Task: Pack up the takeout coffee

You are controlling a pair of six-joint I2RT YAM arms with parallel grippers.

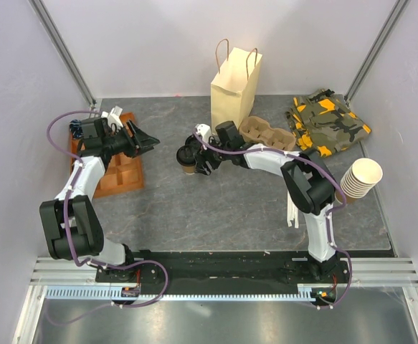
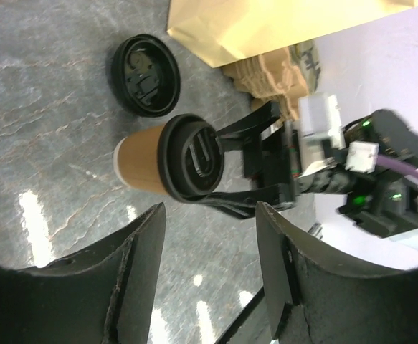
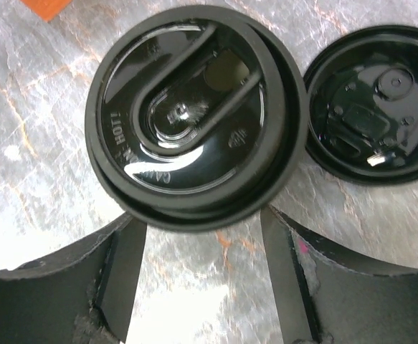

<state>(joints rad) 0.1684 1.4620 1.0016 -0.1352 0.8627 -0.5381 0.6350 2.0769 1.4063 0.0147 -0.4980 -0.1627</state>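
Only right wrist: takeout coffee (image 3: 187, 115) lettering

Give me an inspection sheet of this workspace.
Surface: grey marbled table, no spill seen.
Job's things: takeout coffee upright, lidded, near the standing paper bag.
Clutter: loose black lid beside the cup, cup carrier, camouflage cloth, stack of pale cups, orange tray.
Grippers: left gripper open, empty; right gripper straddles the coffee's lid, grip unclear.
Cables: purple cables along both arms.
Surroundings: pale walls, metal rail at the near edge.

Glossy plastic lid (image 3: 187, 122) on paper cup (image 2: 140, 166)
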